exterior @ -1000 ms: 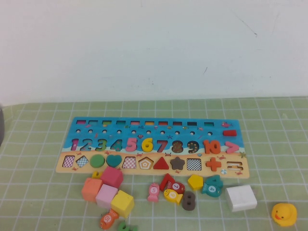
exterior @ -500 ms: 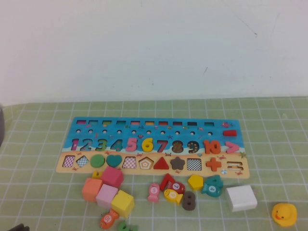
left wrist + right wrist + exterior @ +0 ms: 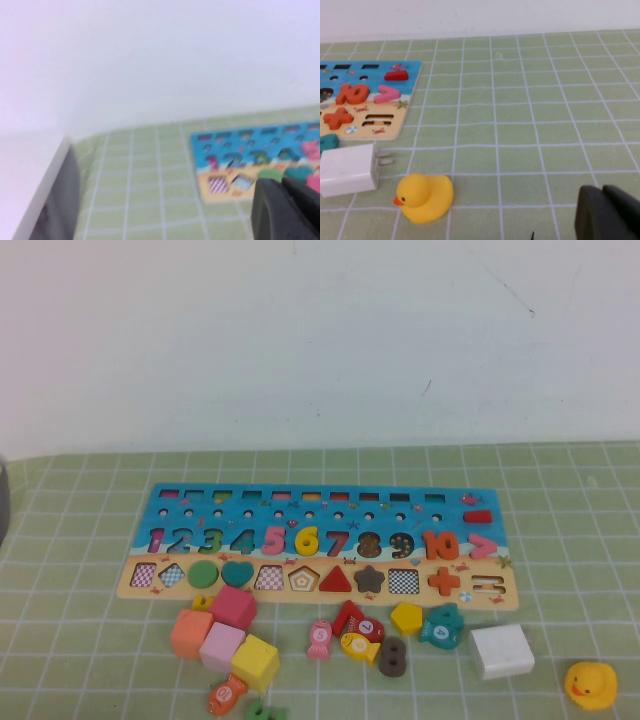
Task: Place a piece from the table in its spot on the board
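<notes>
The board (image 3: 150, 502) lies across the middle of the green checked cloth, with a blue top and a tan strip. The yellow numeral "6" piece (image 3: 306, 539) sits in the board's digit row between the pink 5 and the red 7. Neither gripper shows in the high view. My left gripper (image 3: 282, 182) is shut and empty, held up well in front of the board. My right gripper (image 3: 601, 189) is shut and empty over bare cloth, to the right of the board's right end (image 3: 410, 95).
Loose pieces lie in front of the board: coloured cubes including a yellow cube (image 3: 255, 662), a yellow hexagon (image 3: 406, 618), fish pieces and a brown 8 (image 3: 392, 657). A white charger (image 3: 502, 651) and a yellow rubber duck (image 3: 590, 685) sit at the front right.
A dark bit of the left arm that showed at the bottom left edge half a second ago is out of the high view now. Nothing on the table has moved.
</notes>
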`<state>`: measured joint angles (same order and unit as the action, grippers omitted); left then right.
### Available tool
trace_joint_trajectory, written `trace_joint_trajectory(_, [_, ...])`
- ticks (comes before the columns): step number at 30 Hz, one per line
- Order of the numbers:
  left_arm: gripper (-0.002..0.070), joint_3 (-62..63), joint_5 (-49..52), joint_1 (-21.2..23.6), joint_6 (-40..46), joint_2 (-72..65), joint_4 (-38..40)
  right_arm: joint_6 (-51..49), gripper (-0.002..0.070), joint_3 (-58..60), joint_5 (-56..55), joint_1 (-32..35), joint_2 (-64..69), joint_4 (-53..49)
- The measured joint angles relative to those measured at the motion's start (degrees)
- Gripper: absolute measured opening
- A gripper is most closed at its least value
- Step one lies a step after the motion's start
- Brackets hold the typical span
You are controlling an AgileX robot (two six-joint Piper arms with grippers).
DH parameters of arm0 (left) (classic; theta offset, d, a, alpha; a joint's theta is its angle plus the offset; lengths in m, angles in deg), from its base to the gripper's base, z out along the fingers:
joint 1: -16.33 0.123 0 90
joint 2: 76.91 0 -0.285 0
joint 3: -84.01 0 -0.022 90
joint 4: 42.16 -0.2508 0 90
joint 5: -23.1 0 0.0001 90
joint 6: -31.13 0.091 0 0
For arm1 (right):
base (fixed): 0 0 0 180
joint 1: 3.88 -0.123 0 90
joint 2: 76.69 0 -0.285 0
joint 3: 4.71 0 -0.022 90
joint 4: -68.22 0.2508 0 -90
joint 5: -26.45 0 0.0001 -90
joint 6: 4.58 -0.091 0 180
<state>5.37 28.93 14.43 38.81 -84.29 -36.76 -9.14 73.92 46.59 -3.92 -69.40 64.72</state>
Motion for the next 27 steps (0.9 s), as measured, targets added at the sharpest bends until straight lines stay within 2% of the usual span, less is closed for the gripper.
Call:
trace_joint_trajectory(4, [-0.0001,0.0,5.5,2.8,0.1,0.1,0.0,0.0,-0.0001,0.0,0.0,0.0,0.0,0.0])
trace_joint_trajectory(8, [-0.0001,0.0,11.4,3.2,0.1,0.1,0.0,0.0,-0.0001,0.0,0.0,0.0,0.0,0.0])
trace_joint_trajectory(27, [-0.0001,0.0,12.1,3.2,0.1,0.1,0.0,0.0,-0.0001,0.0,0.0,0.0,0.0,0.0])
